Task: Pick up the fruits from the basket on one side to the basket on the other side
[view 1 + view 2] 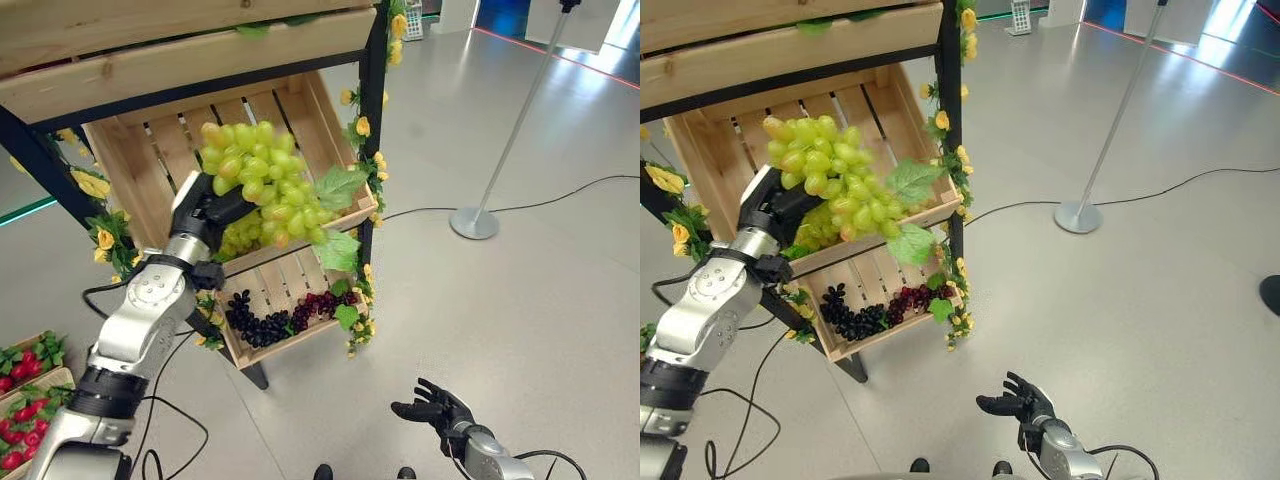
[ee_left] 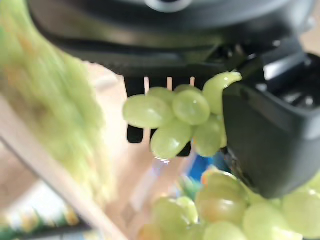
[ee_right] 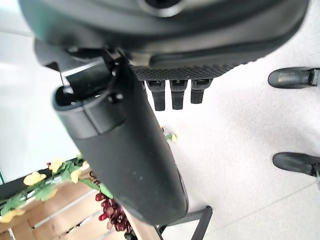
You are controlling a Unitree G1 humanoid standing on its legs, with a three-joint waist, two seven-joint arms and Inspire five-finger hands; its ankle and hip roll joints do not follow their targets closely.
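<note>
A big bunch of green grapes (image 1: pixel 262 185) with leaves hangs at the front of the upper wooden crate (image 1: pixel 130 165) on the rack. My left hand (image 1: pixel 205 212) is shut on the bunch's left side; in the left wrist view grapes (image 2: pixel 175 117) sit between my thumb (image 2: pixel 265 135) and fingers. The lower crate (image 1: pixel 295 335) holds dark grapes (image 1: pixel 255 325) and red grapes (image 1: pixel 318 303). My right hand (image 1: pixel 440 408) hovers well above the floor, open with relaxed fingers and nothing in it; its thumb (image 3: pixel 120 150) fills the right wrist view.
Yellow flowers and leaves trim the rack's black posts (image 1: pixel 372 90). A crate of red fruit (image 1: pixel 25 395) sits on the floor at lower left. A metal stand with a round base (image 1: pixel 475 222) rises on the right. My own feet (image 3: pixel 295 77) are on the floor.
</note>
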